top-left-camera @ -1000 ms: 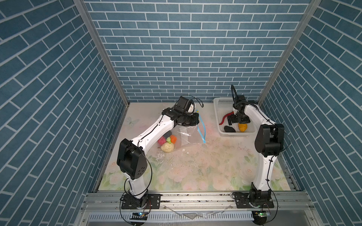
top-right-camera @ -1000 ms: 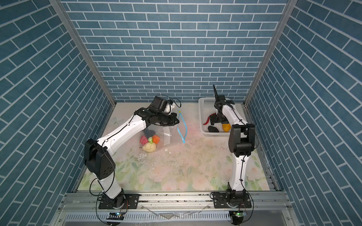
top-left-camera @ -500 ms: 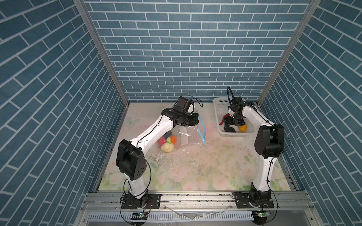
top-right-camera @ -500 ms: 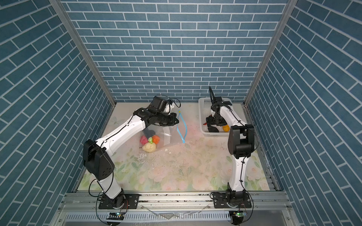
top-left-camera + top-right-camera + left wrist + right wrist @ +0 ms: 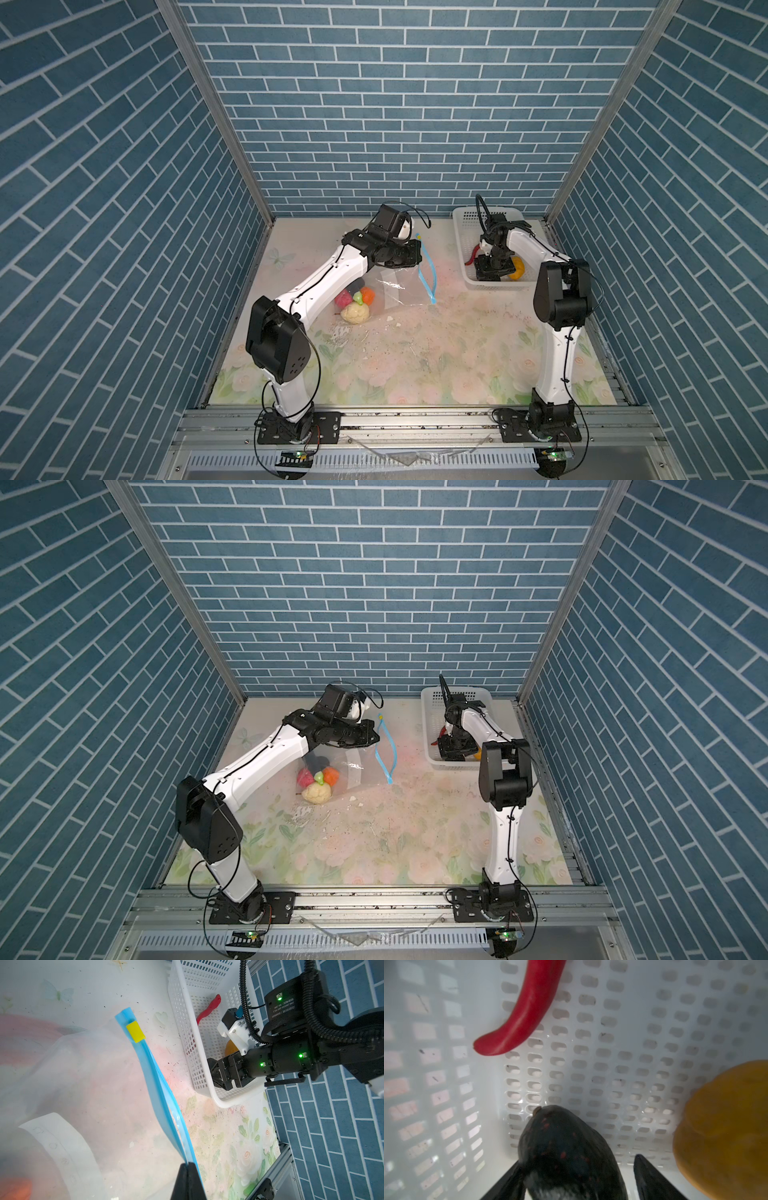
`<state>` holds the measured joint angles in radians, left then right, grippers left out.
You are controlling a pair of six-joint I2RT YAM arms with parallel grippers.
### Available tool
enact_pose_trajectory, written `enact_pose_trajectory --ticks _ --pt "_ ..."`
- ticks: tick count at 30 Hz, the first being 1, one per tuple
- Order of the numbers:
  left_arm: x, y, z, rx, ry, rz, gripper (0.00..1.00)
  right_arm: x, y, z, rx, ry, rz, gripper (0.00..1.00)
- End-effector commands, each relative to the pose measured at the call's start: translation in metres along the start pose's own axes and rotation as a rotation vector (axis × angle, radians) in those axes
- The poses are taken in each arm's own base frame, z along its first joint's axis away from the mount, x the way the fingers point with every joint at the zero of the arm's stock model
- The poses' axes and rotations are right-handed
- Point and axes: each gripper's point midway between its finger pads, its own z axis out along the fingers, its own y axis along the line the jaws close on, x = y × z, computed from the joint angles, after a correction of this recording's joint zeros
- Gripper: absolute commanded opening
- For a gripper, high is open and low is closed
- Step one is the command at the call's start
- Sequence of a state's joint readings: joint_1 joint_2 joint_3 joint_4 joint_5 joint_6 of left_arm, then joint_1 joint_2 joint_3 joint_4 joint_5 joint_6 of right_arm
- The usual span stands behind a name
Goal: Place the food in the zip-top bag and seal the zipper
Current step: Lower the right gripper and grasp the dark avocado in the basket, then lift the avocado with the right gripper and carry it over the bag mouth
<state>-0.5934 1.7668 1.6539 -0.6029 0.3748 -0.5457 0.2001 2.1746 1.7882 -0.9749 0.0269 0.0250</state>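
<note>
The clear zip-top bag lies left of centre with pink, orange and cream food inside. My left gripper is shut on the light-blue zipper and holds the mouth edge up; the yellow slider sits at the strip's far end. My right gripper is down in the white basket, open, with its fingers either side of the dark eggplant. One finger stands apart from it. A red chili and a yellow-brown lump lie beside it.
The perforated basket wall stands close to the raised zipper. Blue brick walls enclose the floral table on three sides. Crumbs and specks lie in front of the bag.
My right gripper has dropped lower into the basket and its jaws have narrowed around the eggplant. The left arm and the bag have stayed put.
</note>
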Motion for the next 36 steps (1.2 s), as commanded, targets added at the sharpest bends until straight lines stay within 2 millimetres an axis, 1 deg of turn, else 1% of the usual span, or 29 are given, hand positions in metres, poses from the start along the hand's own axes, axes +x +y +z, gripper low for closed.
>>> enact_pose_trajectory --ticks 1,8,13,18,23,27,33,36 --pt "-0.002 -0.006 -0.009 0.006 -0.024 0.019 0.03 0.002 -0.003 0.005 0.014 0.015 -0.025 0.78" --pt "-0.002 -0.005 -0.008 0.004 -0.023 0.017 0.03 0.0 -0.002 0.002 0.003 0.005 -0.016 0.72" --pt "-0.003 -0.005 -0.006 0.006 -0.024 0.014 0.03 -0.005 0.001 -0.015 -0.015 -0.033 0.002 0.67" --pt "-0.001 -0.004 -0.003 0.008 -0.016 0.006 0.03 -0.006 0.002 -0.03 -0.028 -0.069 0.031 0.65" --pt "-0.003 -0.004 0.0 0.008 -0.019 0.004 0.03 -0.009 -0.001 -0.051 -0.062 -0.141 0.083 0.63" --pt "-0.005 -0.004 0.003 0.008 -0.019 0.001 0.03 -0.011 0.003 -0.069 -0.106 -0.199 0.115 0.62" --pt "-0.007 -0.005 0.006 0.014 -0.018 -0.001 0.03 -0.007 0.028 -0.101 -0.264 -0.298 0.153 0.6" --pt "-0.008 -0.006 0.007 0.02 -0.017 -0.005 0.03 -0.002 0.045 -0.115 -0.361 -0.326 0.17 0.59"
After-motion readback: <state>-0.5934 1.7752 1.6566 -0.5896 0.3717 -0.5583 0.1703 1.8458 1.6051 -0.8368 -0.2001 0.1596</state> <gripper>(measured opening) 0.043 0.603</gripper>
